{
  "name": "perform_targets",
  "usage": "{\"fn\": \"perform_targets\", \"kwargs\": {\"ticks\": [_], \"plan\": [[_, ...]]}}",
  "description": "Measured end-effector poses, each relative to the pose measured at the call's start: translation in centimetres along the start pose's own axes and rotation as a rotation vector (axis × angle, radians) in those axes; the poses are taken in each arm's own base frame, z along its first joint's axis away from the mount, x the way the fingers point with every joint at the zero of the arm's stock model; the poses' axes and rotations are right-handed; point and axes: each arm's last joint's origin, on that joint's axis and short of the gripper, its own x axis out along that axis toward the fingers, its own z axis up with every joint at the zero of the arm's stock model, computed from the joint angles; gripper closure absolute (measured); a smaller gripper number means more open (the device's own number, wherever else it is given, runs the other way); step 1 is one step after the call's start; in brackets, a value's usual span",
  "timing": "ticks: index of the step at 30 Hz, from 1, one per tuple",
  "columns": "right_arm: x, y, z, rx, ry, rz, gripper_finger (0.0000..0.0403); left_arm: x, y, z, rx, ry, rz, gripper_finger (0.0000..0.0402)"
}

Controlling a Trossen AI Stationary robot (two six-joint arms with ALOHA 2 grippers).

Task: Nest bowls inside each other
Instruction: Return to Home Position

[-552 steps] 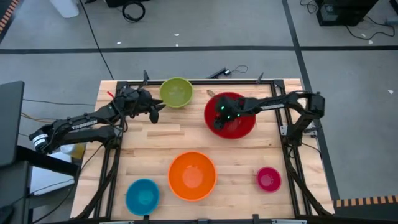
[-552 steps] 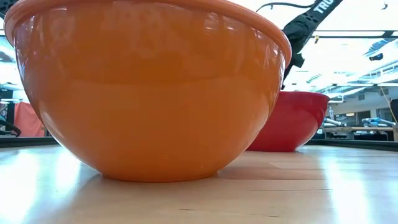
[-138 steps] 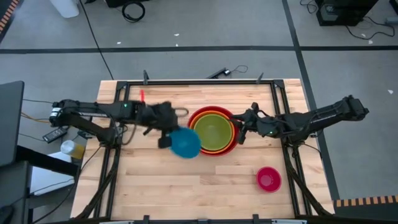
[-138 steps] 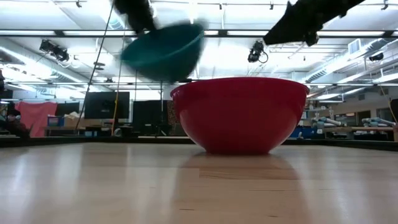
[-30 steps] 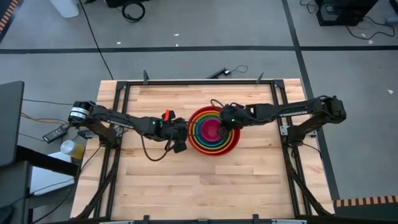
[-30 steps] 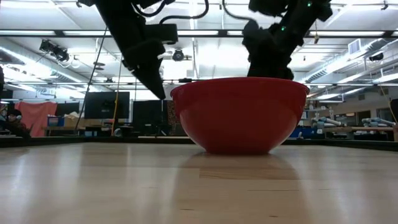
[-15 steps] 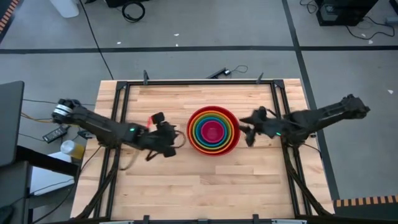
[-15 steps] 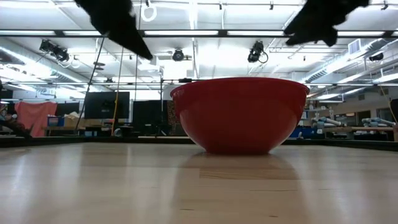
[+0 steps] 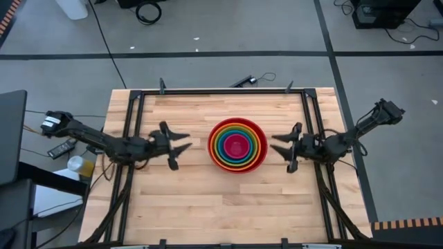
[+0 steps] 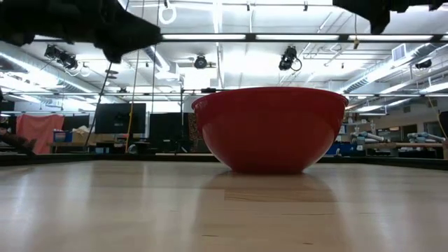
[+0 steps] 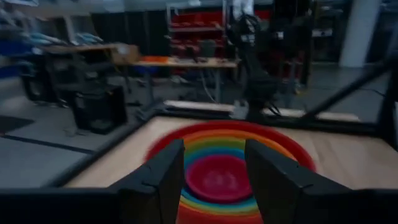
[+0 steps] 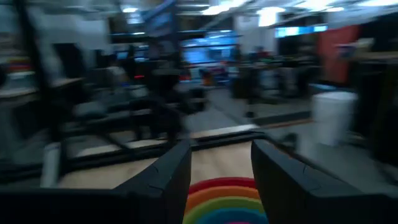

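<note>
Several bowls sit nested one inside another at the table's middle: the outer red bowl [image 9: 237, 145] rests by its base on the wood, then orange, yellow-green and blue rings, with the pink bowl [image 9: 237, 145] innermost. The low view shows only the red bowl's wall [image 10: 269, 129]. My left gripper [image 9: 181, 146] stands open left of the stack, pointing level at it, apart from it. My right gripper [image 9: 279, 147] stands open right of the stack, also level and apart. The nested bowls [image 11: 227, 171] show between the fingers in the left wrist view, and the nested bowls [image 12: 227, 202] in the right wrist view.
A black metal frame [image 9: 221, 90] borders the table's far edge and sides. Bare wood [image 9: 221, 207] lies in front of the stack. Cables [image 9: 249, 79] lie on the floor beyond the far edge.
Both grippers have drawn back from the stack: my left toward the table's left edge, my right up out of the bowls and toward the right edge. Both have tipped up to level. The nested bowls have stayed put.
</note>
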Motion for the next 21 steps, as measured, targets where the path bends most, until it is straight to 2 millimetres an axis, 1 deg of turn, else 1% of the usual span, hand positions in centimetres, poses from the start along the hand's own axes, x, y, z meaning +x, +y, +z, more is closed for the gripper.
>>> {"fn": "perform_targets", "kwargs": {"ticks": [2, 6, 9, 10, 12, 16, 19, 21], "plan": [[-0.2, -0.4, 0.6, 0.002, -0.019, -0.059, 0.0229, -0.7, 0.8, 1.2, 0.024, -0.021, 0.029, 0.023], [-1.0, -1.3, 2.7, -0.039, -0.062, -0.101, 0.0229, -2.4, 2.4, 5.1, 0.044, -0.022, 0.058, 0.023], [-2.0, -2.3, 2.9, -0.061, -0.032, -0.113, 0.0229, -4.2, 3.2, 6.5, 0.024, -0.042, 0.009, 0.023], [-2.3, -2.5, 2.6, -0.058, -0.009, -0.092, 0.0229, -4.7, 3.3, 6.5, 0.015, -0.063, -0.022, 0.023], [-3.1, -3.0, 1.3, -0.021, 0.028, -0.033, 0.0229, -5.5, 3.4, 5.5, 0.009, -0.087, -0.062, 0.023], [-3.8, -3.4, -2.1, 0.037, 0.066, 0.043, 0.023, -6.3, 3.5, 1.9, -0.024, -0.099, -0.053, 0.023], [-4.1, -3.8, -3.3, 0.079, 0.062, 0.012, 0.0233, -6.5, 3.7, -0.5, -0.039, -0.117, -0.011, 0.023], [-4.3, -4.1, -3.4, 0.091, 0.051, -0.009, 0.0237, -6.5, 3.9, -1.5, -0.033, -0.118, 0.013, 0.023]]}}
